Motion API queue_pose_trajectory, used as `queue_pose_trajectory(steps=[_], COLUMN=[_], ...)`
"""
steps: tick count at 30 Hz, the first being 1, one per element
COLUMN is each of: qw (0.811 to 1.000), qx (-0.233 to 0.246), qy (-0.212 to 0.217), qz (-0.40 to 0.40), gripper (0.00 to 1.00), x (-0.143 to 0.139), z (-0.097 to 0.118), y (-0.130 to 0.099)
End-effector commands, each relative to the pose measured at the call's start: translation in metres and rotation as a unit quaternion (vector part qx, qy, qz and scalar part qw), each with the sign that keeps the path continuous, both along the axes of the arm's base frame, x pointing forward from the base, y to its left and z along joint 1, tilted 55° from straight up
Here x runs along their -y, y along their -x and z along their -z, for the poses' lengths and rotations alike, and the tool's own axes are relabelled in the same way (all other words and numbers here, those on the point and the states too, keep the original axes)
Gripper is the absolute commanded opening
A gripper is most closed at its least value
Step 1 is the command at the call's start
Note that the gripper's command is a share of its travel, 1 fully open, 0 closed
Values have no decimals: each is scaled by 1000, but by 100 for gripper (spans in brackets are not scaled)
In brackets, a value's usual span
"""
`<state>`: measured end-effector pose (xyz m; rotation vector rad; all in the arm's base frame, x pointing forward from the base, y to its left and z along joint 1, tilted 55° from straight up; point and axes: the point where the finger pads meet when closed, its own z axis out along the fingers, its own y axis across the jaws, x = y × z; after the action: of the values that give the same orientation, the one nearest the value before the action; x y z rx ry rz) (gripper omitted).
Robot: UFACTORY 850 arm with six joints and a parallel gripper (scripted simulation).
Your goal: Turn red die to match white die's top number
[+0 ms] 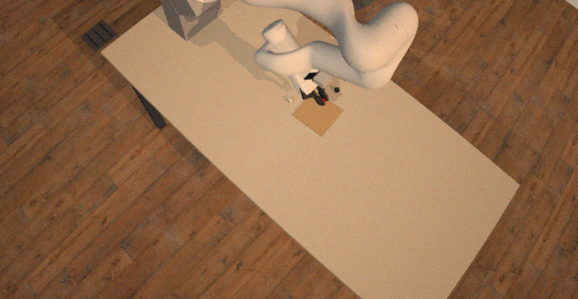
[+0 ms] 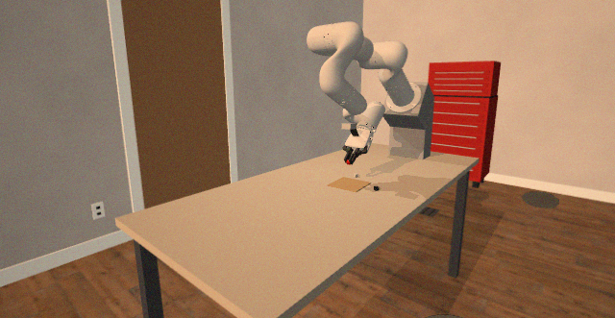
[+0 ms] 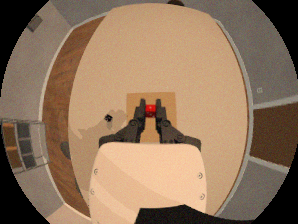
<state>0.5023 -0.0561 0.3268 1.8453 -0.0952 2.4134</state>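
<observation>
My gripper is shut on the small red die and holds it in the air, tilted, above the far edge of the brown mat. The white die lies on the table just left of the mat. The black die lies on the table beyond the mat's other side. The pips on the dice are too small to read.
The arm's base stands at the table's far end. A red tool cabinet stands behind the table. The table edges lie far from the mat.
</observation>
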Motion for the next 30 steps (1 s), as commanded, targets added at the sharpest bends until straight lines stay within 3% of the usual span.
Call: queue_pose_trajectory(steps=[1,16,30], qw=[1000,1000,1000], qx=[0,0,0], qy=[0,0,0], qz=[0,0,0], gripper=[11,11,11], x=[0,6,8], z=[1,32,43], y=[-2,-44,-61])
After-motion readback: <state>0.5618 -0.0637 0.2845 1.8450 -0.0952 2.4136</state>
